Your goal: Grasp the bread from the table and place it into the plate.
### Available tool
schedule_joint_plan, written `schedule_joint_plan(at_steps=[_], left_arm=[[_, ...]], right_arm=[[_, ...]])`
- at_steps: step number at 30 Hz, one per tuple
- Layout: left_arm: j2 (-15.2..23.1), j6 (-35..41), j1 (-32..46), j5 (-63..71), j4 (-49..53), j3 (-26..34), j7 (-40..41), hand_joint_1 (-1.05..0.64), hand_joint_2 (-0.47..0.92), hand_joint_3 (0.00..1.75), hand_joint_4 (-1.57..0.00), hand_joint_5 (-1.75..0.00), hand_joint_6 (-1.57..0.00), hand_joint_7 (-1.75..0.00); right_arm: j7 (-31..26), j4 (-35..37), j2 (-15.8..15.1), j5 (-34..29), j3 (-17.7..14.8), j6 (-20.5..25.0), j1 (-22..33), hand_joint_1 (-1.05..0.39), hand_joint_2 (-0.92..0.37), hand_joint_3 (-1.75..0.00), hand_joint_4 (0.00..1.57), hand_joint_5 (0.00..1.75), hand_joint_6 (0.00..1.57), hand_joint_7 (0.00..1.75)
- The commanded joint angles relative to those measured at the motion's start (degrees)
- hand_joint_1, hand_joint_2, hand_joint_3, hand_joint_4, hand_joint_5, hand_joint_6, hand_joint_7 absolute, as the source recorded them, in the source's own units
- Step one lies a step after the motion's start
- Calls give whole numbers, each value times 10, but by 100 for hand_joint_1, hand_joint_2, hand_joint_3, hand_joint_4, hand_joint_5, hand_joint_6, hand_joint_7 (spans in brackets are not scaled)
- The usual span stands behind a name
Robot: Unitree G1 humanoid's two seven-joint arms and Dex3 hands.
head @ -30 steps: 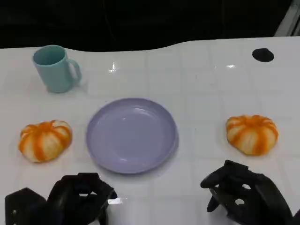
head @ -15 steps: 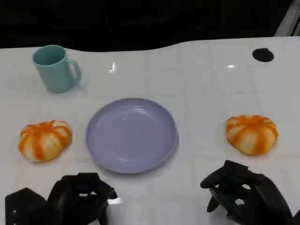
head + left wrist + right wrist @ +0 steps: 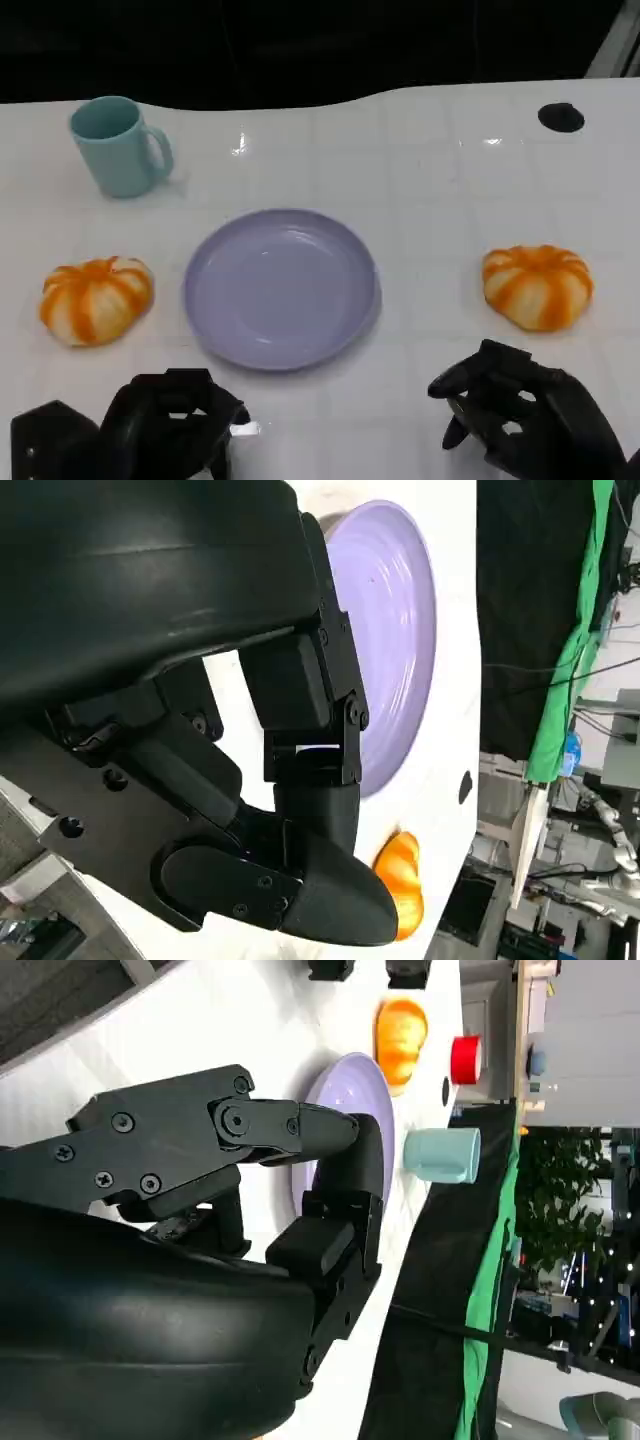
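Both hands low, bread untouched
Your left hand (image 3: 165, 425) and right hand (image 3: 520, 420) sit curled, holding nothing; bread (image 3: 537, 286) lies right of the plate (image 3: 280, 288).

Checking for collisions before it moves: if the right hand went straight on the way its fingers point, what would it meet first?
Probably the plate: the right hand has fingers aimed at its rim, though depth is unclear.
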Motion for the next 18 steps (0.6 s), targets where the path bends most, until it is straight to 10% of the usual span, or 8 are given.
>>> schedule_joint_plan(at_steps=[1,18], left_arm=[[6,-1,3,-2,-3,3,1,-105,67,35,-157,-122,-146,-66],[6,0,-2,0,1,1,4,-105,67,35,-157,-122,-146,-66]], right_arm=[[-1,-14,-2,15,-12,2,-7,-40,-90,-30,64,137,71,69],[-124,-21,-75,-189,-38,-34,-71,-51,-92,-2,39,55,58,12]])
